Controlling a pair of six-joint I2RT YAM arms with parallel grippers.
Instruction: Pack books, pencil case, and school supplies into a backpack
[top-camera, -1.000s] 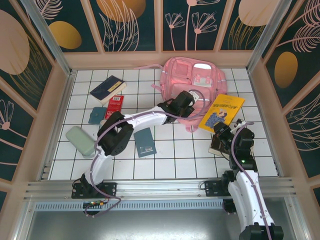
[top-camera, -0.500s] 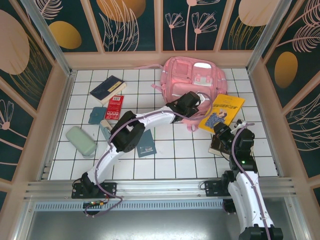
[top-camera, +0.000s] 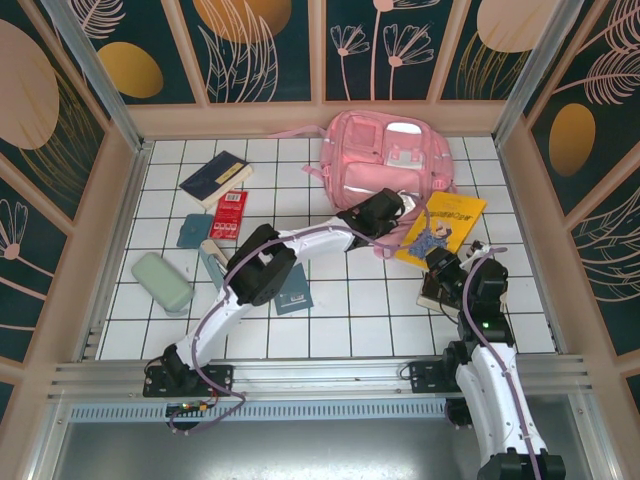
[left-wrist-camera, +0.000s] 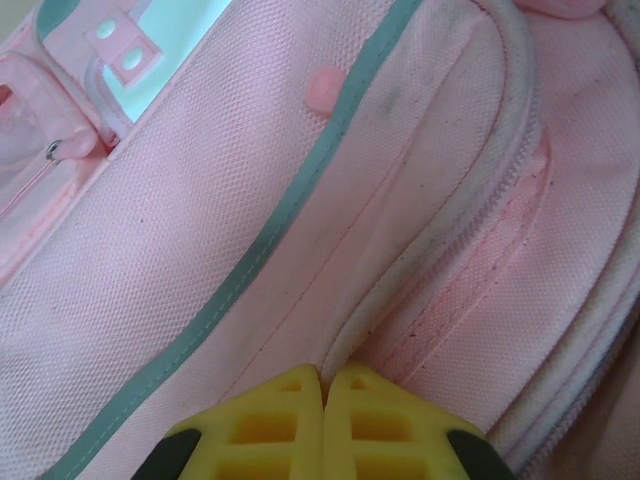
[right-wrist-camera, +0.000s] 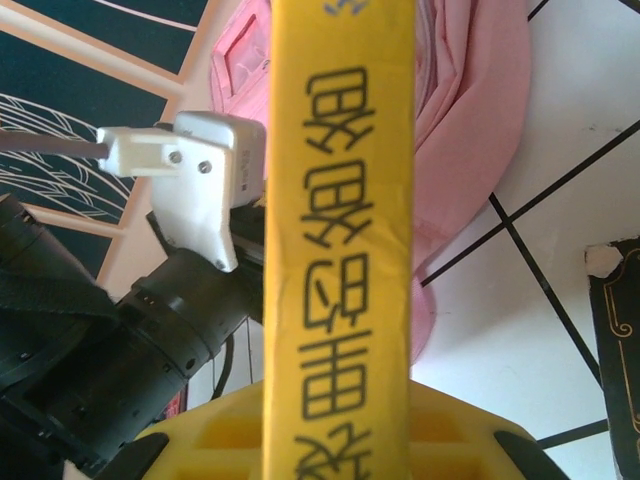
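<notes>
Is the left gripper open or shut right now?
Shut: the left gripper shows no gap between its yellow tips, which meet right against the backpack fabric.

Even, bright light from above fills the overhead view; the arms cast only soft, short shadows on the white table (top-camera: 340, 315), and a pale patch atop the pink backpack (top-camera: 385, 165) washes out. Close up, its weave is crisp, while the yellow book (right-wrist-camera: 340, 200) looks slightly soft
</notes>
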